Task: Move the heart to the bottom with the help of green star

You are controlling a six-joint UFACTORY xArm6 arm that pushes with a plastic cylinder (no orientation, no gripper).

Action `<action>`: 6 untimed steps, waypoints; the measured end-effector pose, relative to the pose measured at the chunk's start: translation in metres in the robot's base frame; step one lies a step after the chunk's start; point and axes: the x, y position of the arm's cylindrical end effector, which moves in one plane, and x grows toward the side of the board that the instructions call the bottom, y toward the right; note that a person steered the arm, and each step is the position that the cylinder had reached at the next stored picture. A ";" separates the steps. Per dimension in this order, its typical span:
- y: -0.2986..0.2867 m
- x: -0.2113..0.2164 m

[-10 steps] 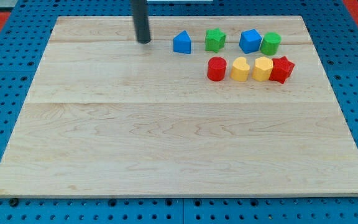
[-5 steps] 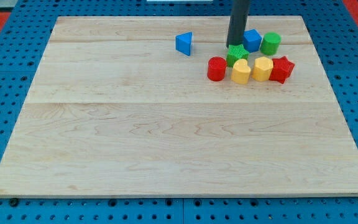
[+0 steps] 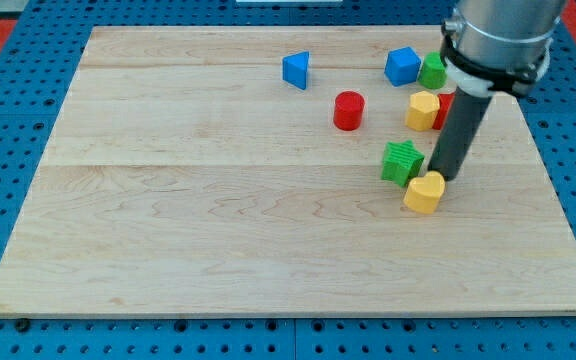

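Heart and star by the rod.
My tip touches the yellow heart from above-right; the green star sits just left. No claw, just a rod.

My tip sits just above the yellow heart, with the green star just to its left — all right of the surface's centre. Toward the view's top lie the red cylinder, blue triangle, blue cube, green cylinder and yellow hexagon.
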 end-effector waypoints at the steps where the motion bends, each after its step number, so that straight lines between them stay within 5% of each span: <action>1: 0.005 0.005; 2: 0.030 -0.027; 6: -0.102 -0.056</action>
